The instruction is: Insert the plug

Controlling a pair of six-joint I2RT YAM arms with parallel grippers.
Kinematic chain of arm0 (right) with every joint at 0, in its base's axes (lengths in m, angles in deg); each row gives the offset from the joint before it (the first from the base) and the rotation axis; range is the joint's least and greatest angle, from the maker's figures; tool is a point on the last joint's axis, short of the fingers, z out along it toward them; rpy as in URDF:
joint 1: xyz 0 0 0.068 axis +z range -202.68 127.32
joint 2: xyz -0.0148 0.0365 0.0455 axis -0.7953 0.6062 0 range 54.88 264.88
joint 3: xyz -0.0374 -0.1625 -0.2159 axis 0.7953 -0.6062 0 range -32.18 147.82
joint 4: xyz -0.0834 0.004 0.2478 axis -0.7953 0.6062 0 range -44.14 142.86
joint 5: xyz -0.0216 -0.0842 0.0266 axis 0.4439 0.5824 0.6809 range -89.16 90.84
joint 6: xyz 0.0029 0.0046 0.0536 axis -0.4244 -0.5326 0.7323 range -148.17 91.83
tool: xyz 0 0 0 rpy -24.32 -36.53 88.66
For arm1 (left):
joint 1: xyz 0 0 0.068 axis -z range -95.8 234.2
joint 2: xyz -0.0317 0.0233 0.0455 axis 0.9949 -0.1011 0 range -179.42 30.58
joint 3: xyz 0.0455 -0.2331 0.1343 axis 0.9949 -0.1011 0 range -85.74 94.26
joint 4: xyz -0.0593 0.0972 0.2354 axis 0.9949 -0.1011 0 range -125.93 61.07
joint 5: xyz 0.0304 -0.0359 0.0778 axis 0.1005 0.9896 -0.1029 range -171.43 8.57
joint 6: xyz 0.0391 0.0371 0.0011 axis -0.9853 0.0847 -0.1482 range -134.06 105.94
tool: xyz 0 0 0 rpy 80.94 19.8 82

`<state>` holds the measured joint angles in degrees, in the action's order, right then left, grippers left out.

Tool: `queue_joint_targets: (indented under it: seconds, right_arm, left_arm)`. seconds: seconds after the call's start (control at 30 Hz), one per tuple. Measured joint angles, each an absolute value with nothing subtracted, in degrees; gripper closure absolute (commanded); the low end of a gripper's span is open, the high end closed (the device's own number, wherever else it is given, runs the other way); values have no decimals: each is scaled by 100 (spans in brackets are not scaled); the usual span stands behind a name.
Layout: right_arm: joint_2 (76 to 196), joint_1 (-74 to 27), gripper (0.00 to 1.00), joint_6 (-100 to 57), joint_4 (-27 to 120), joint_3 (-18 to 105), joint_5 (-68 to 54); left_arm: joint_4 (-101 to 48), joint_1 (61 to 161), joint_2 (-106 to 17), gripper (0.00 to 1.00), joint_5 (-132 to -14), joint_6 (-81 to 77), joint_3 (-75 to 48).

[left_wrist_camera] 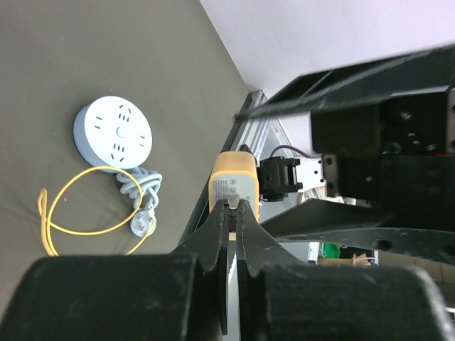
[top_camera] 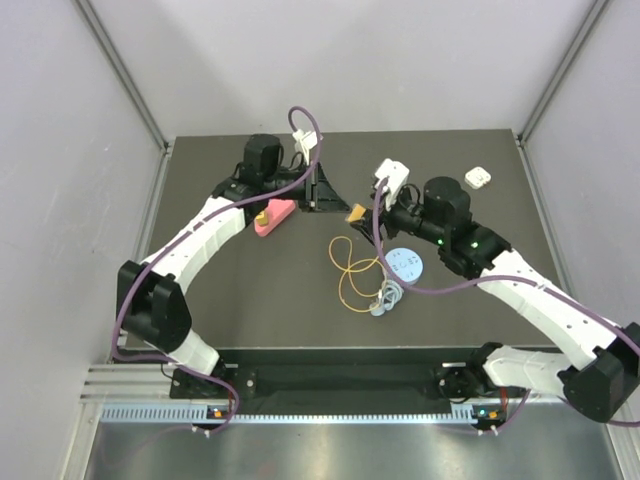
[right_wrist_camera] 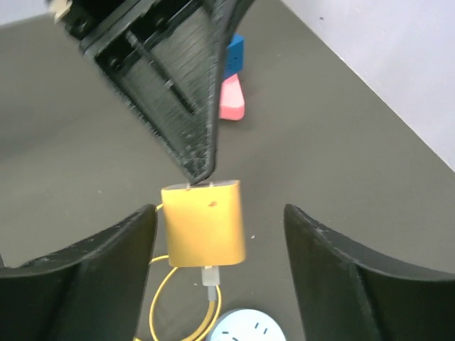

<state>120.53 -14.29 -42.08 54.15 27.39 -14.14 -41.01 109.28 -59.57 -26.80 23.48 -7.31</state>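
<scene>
The plug [right_wrist_camera: 204, 222] is a small yellow block with a thin yellow wire [top_camera: 350, 268] looping down onto the mat. My left gripper [left_wrist_camera: 233, 204] is shut on the plug's prong end and holds the plug [left_wrist_camera: 233, 181] above the table; in the right wrist view its black fingertips [right_wrist_camera: 192, 142] meet the plug's top edge. My right gripper [right_wrist_camera: 219, 213] is open, with one finger on each side of the plug and a gap to each. In the top view the plug [top_camera: 355, 212] hangs between the left gripper [top_camera: 343, 207] and the right gripper [top_camera: 376, 212], at mid-table.
A light-blue round socket disc [top_camera: 405, 264] with a coiled grey cord [top_camera: 385, 298] lies just in front of the plug. A pink block [top_camera: 273, 217] lies to the left. A small white square block [top_camera: 478, 177] sits at the back right. A blue block [right_wrist_camera: 234, 51] sits behind the pink one.
</scene>
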Motion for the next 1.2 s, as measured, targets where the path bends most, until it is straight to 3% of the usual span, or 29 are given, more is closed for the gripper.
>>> queue_joint_targets:
  seconds: [0.03,0.1,0.27,0.53,0.8,1.2]
  right_arm:
    - [12005,-1436,18,-4086,5404,2730,-1349]
    - [11825,-1514,17,-3671,5400,2680,-1202]
    - [11198,-1989,18,-1986,5264,2444,-1143]
    - [10549,-2185,18,635,3649,1192,-1441]
    - [10569,-2185,22,1606,2215,674,-1423]
    - [10914,-2185,29,2113,1160,608,-1491]
  left_arm:
    - [-4088,10928,-5957,100,-2682,2379,-764]
    - [-3935,10924,-5957,100,-2680,2458,-856]
    - [-3025,10854,-5952,100,-2691,2998,-1350]
    - [-449,10819,-5810,100,-2704,4650,-2222]
    - [1055,10832,-5563,100,-2827,5550,-2392]
    - [1453,10924,-5522,100,-2857,5802,-2403]
